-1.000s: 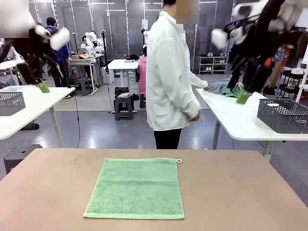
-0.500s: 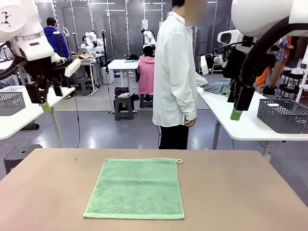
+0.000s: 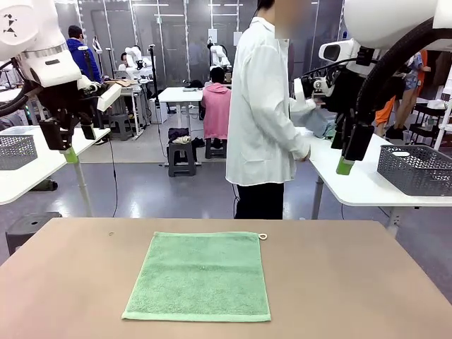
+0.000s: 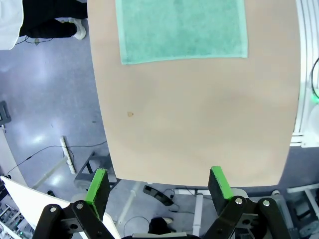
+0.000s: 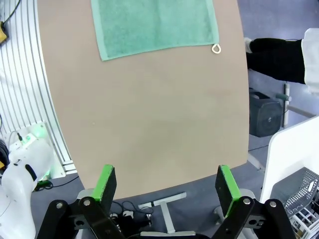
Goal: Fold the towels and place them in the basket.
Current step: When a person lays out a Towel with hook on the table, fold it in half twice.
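Observation:
A mint green towel (image 3: 199, 275) lies flat and unfolded on the brown table (image 3: 339, 282), with a small loop at its far right corner. My left gripper (image 3: 74, 145) hangs high above the table's left side, open and empty. My right gripper (image 3: 346, 159) hangs high on the right, also open and empty. From above, the left wrist view has the towel (image 4: 182, 30) far beyond the open left gripper (image 4: 159, 184). In the right wrist view the towel (image 5: 154, 25) lies far beyond the open right gripper (image 5: 163, 186). A dark grey mesh basket (image 3: 417, 169) stands on a white side table at right.
A person in a white coat (image 3: 265, 113) stands at the table's far edge, turned toward the white side table (image 3: 353, 187), where a grey-blue cloth (image 3: 321, 126) lies. A paler grey basket (image 3: 15, 150) sits on another white table at left.
Both arms were swinging and blurred a second ago and now hang still, jaws pointing down. The person has shifted right toward the side table. The green towel has not moved.

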Tool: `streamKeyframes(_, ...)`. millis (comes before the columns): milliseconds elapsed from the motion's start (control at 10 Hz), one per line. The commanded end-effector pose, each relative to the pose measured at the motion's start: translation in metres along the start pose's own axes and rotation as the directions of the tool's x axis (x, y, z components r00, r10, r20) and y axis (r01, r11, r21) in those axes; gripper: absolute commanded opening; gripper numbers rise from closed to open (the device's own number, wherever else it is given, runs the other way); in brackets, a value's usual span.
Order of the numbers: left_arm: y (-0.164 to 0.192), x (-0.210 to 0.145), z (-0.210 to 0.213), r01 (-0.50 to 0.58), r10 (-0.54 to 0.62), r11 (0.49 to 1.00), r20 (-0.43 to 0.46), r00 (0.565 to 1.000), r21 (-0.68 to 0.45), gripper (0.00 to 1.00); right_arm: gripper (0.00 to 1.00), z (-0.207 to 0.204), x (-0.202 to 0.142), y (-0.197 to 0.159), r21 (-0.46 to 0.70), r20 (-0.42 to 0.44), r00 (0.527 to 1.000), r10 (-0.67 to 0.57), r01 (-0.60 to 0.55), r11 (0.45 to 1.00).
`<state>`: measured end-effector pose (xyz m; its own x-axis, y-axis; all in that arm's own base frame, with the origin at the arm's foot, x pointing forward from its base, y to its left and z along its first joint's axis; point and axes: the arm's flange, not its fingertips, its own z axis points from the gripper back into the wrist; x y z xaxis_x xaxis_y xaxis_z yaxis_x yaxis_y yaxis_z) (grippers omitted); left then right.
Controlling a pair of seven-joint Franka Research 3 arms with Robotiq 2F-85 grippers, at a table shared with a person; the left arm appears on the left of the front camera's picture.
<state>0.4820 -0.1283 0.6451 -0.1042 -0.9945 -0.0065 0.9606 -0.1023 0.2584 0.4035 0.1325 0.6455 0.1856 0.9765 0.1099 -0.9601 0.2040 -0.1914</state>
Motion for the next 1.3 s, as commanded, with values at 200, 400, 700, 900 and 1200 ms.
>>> streamKeyframes(200, -0.005, 0.056, -0.051, -0.091, 0.091, 0.996, -0.046, 0.995, 0.008, 1.00, 1.00, -0.052, 0.041, 0.024, -0.068, -0.006, 1.000, 0.006, -0.006, 0.998)
streamKeyframes(400, -0.026, 0.086, -0.122, -0.133, 0.130, 0.990, -0.076, 0.989, -0.036, 1.00, 1.00, -0.108, 0.054, 0.050, -0.038, -0.039, 0.999, -0.011, 0.010, 0.999)
streamKeyframes(700, -0.087, 0.105, -0.195, -0.180, 0.163, 0.976, -0.139, 0.977, -0.119, 1.00, 1.00, -0.171, 0.054, 0.101, 0.065, -0.099, 0.995, -0.014, 0.021, 0.998)
streamKeyframes(900, -0.123, 0.104, -0.203, -0.148, 0.137, 0.977, -0.080, 0.987, -0.155, 1.00, 1.00, -0.194, 0.052, 0.126, 0.140, -0.099, 0.995, -0.008, 0.022, 0.990)
streamKeyframes(1200, -0.176, 0.108, -0.200, -0.038, 0.045, 0.985, 0.035, 0.998, -0.168, 1.00, 1.00, -0.208, 0.053, 0.153, 0.194, -0.012, 0.998, 0.066, -0.062, 0.979)
